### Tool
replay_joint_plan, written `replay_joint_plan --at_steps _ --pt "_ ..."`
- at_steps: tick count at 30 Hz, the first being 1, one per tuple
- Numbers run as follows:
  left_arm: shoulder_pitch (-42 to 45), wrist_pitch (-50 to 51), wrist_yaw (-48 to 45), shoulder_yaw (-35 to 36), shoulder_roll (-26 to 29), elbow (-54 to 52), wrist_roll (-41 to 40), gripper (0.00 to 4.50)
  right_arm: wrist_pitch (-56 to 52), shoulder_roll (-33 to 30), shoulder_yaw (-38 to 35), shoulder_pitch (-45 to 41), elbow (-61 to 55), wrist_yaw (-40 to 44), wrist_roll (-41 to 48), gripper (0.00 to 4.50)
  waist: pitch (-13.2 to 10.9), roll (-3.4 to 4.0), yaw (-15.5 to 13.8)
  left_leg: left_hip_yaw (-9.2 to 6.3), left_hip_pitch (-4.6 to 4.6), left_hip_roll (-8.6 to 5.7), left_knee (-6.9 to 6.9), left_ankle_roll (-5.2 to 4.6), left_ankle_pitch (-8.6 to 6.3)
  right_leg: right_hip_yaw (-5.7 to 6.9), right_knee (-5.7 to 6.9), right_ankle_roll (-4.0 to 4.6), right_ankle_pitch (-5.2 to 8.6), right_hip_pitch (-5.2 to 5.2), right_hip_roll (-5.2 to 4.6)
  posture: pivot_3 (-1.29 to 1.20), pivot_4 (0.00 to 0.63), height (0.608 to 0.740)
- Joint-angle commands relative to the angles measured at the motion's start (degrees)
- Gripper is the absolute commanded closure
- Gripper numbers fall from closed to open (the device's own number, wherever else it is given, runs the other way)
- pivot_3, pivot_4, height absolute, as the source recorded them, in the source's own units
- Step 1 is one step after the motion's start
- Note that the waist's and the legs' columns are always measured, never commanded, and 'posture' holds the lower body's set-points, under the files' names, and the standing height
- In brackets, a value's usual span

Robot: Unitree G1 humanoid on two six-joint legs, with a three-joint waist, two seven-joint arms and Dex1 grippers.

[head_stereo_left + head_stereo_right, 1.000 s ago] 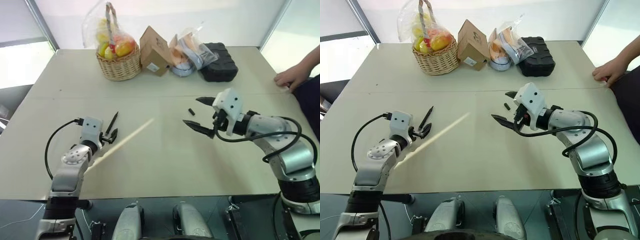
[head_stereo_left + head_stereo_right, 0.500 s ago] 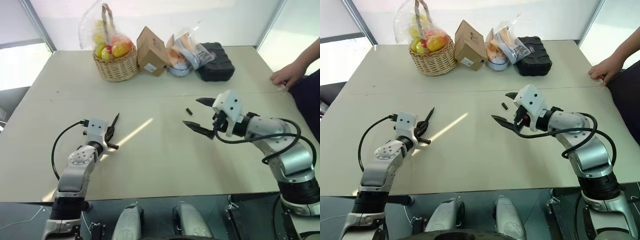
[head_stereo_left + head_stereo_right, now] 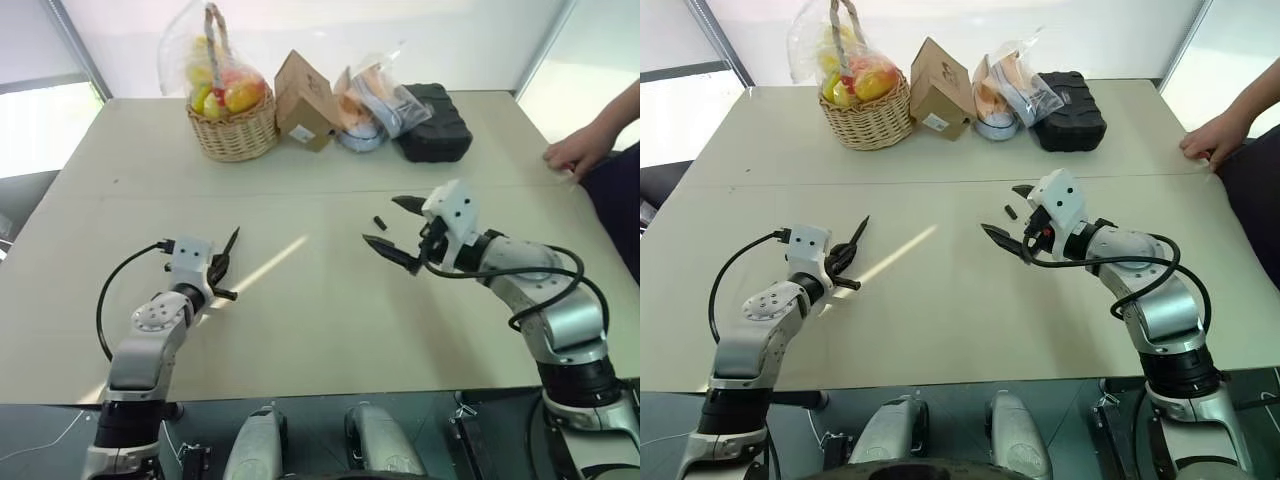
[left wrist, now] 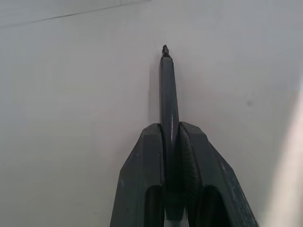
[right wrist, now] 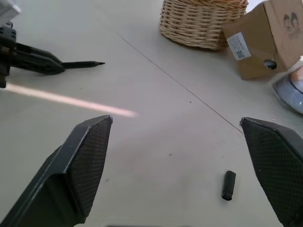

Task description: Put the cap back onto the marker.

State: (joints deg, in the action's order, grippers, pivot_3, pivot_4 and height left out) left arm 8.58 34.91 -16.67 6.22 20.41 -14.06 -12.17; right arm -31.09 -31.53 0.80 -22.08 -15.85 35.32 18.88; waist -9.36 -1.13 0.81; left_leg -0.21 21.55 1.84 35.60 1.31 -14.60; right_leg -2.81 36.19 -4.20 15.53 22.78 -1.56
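The left gripper [image 3: 222,268] has its jaws pinched on the marker [image 4: 168,90] — tip poking out past them, above the surface [image 3: 300,320]. The cap [image 5: 228,185] lies on the surface just beyond the right gripper [image 3: 392,228] — jaws spread wide, empty.

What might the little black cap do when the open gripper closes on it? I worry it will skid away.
The cap lies on its side on the smooth table, so a nudge from one finger would probably roll or slide it. It looks tiny beside the right gripper's wide-open fingers, so likely very light and easily flicked. It appears to be rigid plastic, unlikely to deform.
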Motion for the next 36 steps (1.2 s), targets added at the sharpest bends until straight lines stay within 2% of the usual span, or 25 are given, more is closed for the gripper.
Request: replay_joint_plan --at_steps 1,5,9,14,26,36 --pt "1.47 -0.04 -1.37 4.13 -0.52 -6.61 -5.27 4.46 4.75 4.14 -2.40 -1.81 5.48 -4.76 -1.73 0.00 0.00 -0.01 0.00 0.02 0.00 -0.01 0.00 0.00 0.00 -0.01 -0.01 0.00 0.00 0.00 -0.02 0.00 0.150 0.740" --pt "0.05 2.89 -3.86 5.45 1.89 -12.98 -8.96 4.46 10.39 8.54 -2.60 -2.91 14.05 -8.87 -4.50 0.00 -0.01 -0.01 0.11 0.04 0.00 -0.01 -0.01 0.00 0.00 -0.01 -0.02 -0.01 0.00 0.00 -0.02 0.00 0.150 0.740" --pt "-2.38 2.01 -8.19 3.73 7.54 -17.06 -8.60 4.46 14.49 10.52 -2.38 -4.84 21.95 -10.30 -6.42 0.00 -0.01 0.01 0.44 0.06 -0.04 -0.01 -0.09 0.00 0.00 -0.02 0.00 -0.01 0.00 0.04 0.05 0.00 0.150 0.740" --pt "-4.22 1.56 -10.24 3.10 11.39 -19.68 -7.92 4.46 20.37 12.66 -1.28 -7.90 33.11 -10.36 -8.93 0.00 -0.02 0.02 0.37 0.05 -0.05 -0.01 -0.16 0.00 0.00 -0.02 0.00 0.07 0.04 0.06 0.08 0.00 0.150 0.740" --pt "-5.75 0.64 -9.78 3.42 12.61 -19.77 -6.59 4.46 29.69 13.92 -1.11 -11.97 51.94 -10.72 -13.45 0.00 -0.02 0.02 0.41 0.06 -0.09 -0.01 -0.21 0.00 0.00 -0.03 -0.01 -0.01 0.00 0.03 0.04 0.00 0.150 0.740" --pt "-5.58 -0.80 -8.93 3.16 11.71 -19.07 -5.83 4.46 32.30 15.03 -0.65 -15.23 57.50 -9.98 -14.31 0.00 -0.01 0.02 0.72 0.06 -0.15 0.00 -0.18 0.03 0.02 -0.04 0.00 0.01 0.00 -0.02 0.04 0.00 0.150 0.740"
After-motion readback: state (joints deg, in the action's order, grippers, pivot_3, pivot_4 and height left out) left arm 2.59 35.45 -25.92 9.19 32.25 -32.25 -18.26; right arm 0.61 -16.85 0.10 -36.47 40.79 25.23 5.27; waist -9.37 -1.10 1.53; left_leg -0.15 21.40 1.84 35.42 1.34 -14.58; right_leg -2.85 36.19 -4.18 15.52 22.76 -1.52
